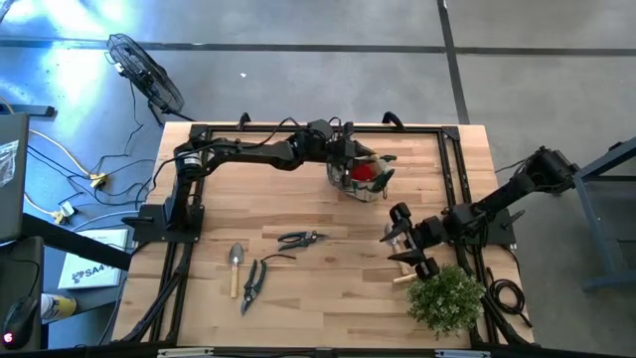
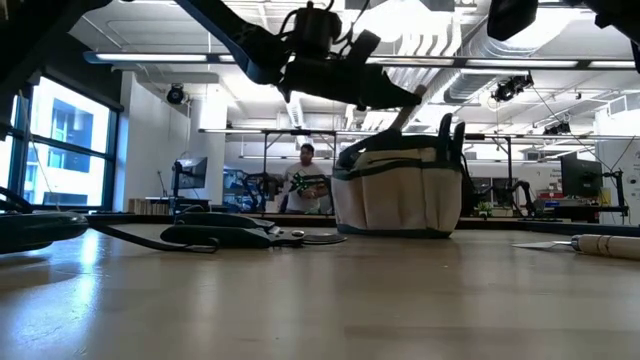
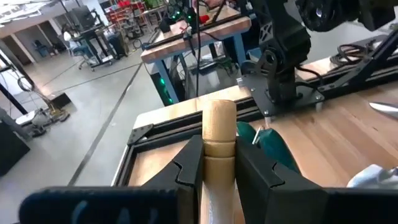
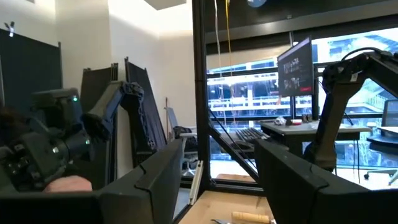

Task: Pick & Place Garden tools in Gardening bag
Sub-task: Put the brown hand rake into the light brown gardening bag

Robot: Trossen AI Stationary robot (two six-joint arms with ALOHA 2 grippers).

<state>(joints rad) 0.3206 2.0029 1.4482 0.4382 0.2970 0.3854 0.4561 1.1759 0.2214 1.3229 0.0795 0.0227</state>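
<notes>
The left gripper [image 3: 219, 163] is squeezed tight on a trowel's pale wooden handle [image 3: 218, 134], which stands up between its fingers, right over the gardening bag [image 1: 363, 180] near the far edge of the table [image 1: 328, 298]. A red glove [image 1: 364, 171] sits in the bag. The right gripper [image 1: 405, 242] hangs with its fingers apart, holding nothing, beside the green plant [image 1: 446, 298], while another trowel [image 1: 236, 267] and two shears [image 1: 302, 239] lie flat on the open wood in the middle.
</notes>
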